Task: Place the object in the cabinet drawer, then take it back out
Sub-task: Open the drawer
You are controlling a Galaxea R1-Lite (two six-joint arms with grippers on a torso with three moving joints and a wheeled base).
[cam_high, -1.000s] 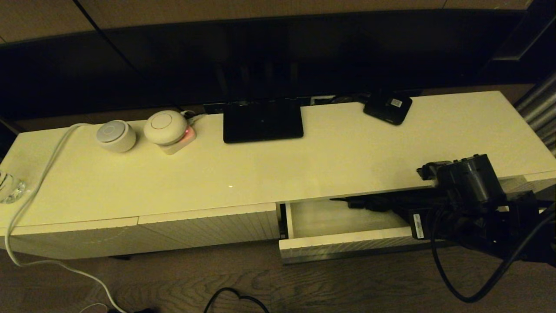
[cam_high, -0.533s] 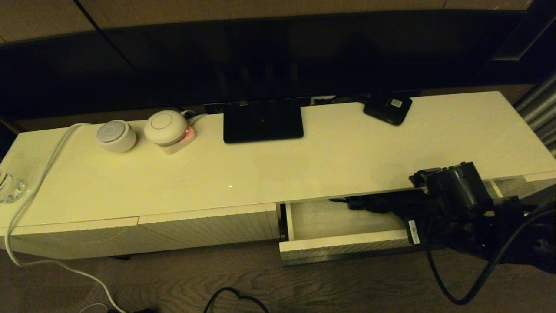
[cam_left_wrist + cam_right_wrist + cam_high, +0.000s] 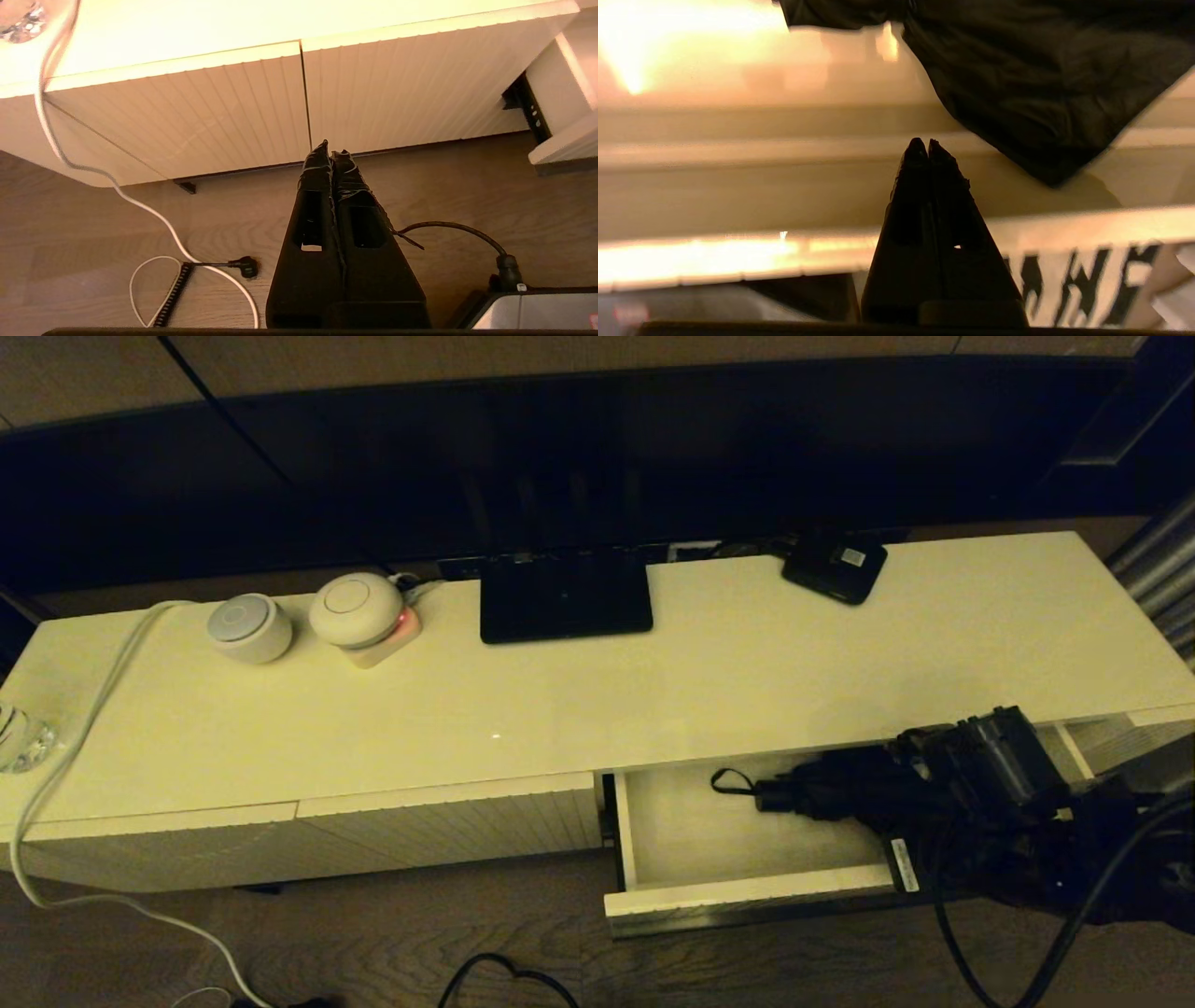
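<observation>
The cabinet drawer (image 3: 747, 893) stands pulled out at the right of the cream cabinet, and its inside shows. The black folding umbrella (image 3: 840, 793) lies in it along the back, with handle and wrist loop (image 3: 728, 779) pointing left. Its baggy fabric (image 3: 1041, 84) shows in the right wrist view. My right arm (image 3: 994, 765) reaches over the drawer's right part. My right gripper (image 3: 923, 142) is shut with nothing between its fingers, its tips inside the drawer behind the front board (image 3: 738, 254), beside the fabric. My left gripper (image 3: 331, 147) hangs shut and empty above the floor, before the closed panels.
Closed ribbed panels (image 3: 448, 826) fill the cabinet's left half. On top are a flat black box with a white label (image 3: 834, 567), a dark screen base (image 3: 565, 595), two round white devices (image 3: 249, 627) (image 3: 357, 609) and a white cable (image 3: 75, 747). A black cable (image 3: 504, 975) lies on the floor.
The drawer has slid out further toward me, and my right arm has come back with it. More of the umbrella and its wrist loop now shows.
</observation>
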